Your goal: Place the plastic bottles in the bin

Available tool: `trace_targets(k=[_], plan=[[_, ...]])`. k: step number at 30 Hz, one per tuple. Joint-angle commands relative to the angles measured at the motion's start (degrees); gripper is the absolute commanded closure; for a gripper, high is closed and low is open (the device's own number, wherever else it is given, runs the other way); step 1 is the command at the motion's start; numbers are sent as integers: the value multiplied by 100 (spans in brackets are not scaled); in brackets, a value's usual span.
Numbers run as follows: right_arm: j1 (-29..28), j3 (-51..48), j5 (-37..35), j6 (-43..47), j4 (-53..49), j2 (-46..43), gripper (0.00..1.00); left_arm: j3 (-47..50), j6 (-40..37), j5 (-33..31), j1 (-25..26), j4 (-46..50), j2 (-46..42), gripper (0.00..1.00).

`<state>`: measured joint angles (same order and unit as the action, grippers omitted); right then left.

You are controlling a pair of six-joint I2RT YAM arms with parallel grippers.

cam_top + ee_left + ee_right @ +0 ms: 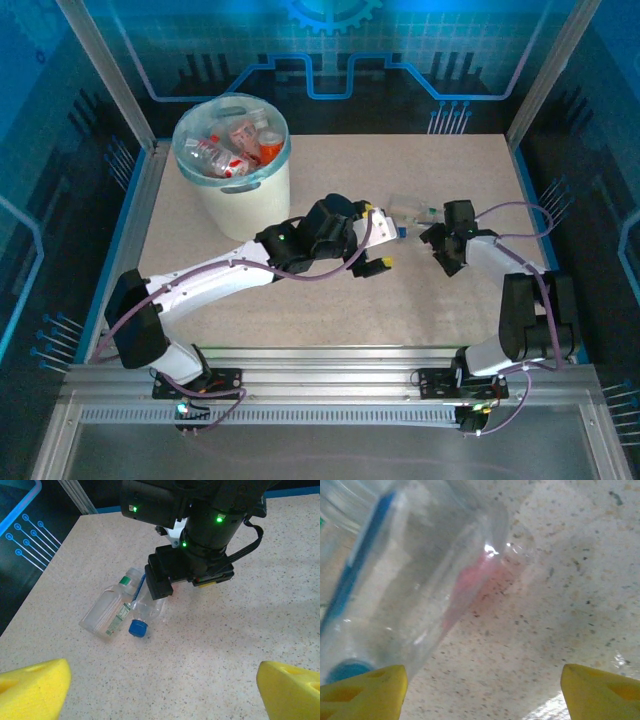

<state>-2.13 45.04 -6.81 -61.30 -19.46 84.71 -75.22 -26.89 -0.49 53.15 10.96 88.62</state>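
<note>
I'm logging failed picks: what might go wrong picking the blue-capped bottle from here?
1. The blue-capped bottle lies touching the green-capped bottle, so the open right gripper may snag or shove both.
2. It sits off-centre, near one fingertip; closing could roll it away.
3. The bin looks heaped near its rim; a dropped bottle might bounce out.

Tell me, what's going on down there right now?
Left end effector open, empty. Right end effector open over blue-capped bottle. Green-capped bottle lies right beside it.
</note>
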Motion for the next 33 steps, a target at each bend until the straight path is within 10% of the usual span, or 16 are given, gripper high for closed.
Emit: trace_targets(k=[1,33], plan=[[80,27,195,373,-232,126,16,119,191,-124,6,-172,-69,4],[-610,1561,-616,-1148,-144,1202,3,329,270,-360,-63,-306,-212,3]])
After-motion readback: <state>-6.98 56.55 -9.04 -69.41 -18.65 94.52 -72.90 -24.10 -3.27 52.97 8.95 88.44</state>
